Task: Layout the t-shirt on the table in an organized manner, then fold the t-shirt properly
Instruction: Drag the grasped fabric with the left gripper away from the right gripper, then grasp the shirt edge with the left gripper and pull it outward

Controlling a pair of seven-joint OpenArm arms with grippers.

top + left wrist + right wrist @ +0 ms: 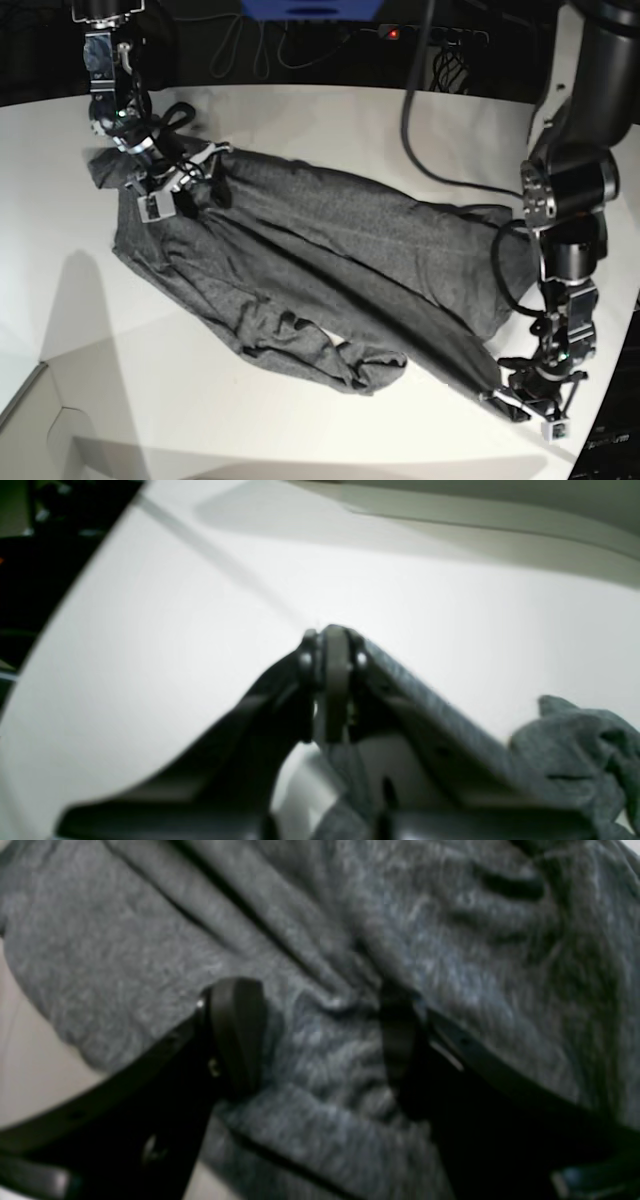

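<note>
Base view showed your t-shirt stretched crumpled across the tabletop. Your left gripper had its jaws clamped on a corner; your right gripper hovered, jaws apart, seemingly ungripped. Pulling one-sided could have bunched it.

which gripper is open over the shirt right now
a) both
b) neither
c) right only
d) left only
c: in the right wrist view the right gripper has its fingers spread apart over the t-shirt, while in the left wrist view the left gripper is pinched shut on a strip of the grey fabric.
</note>
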